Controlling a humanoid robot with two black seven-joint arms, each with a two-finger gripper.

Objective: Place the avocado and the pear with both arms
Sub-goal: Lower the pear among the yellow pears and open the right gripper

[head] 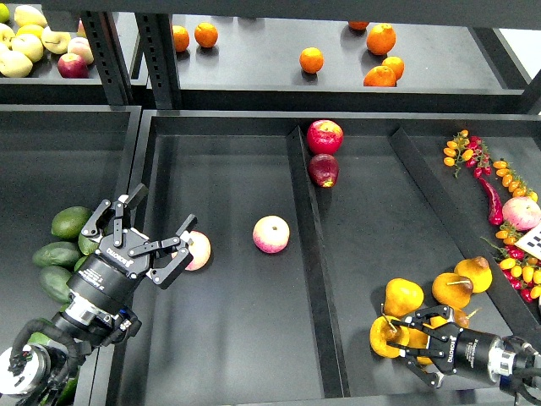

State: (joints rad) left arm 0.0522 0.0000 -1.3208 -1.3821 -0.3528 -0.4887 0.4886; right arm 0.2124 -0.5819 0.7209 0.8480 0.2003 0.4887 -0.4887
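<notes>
Several dark green avocados (56, 254) lie in the left bin. My left gripper (161, 211) hovers just right of them, open and empty, over the left edge of the middle tray, with a pink-yellow apple (199, 250) by its right finger. My right gripper (396, 340) is at the bottom right, shut on a golden pear (382, 337) held low over the right compartment floor. Other pears (404, 296) lie just behind it.
A second pink-yellow apple (271, 234) lies mid-tray. Two red apples (325, 135) sit at the back by the raised divider (306, 254). Cherry tomatoes and a red chili (493, 201) lie at far right. Oranges (312, 59) rest on the upper shelf.
</notes>
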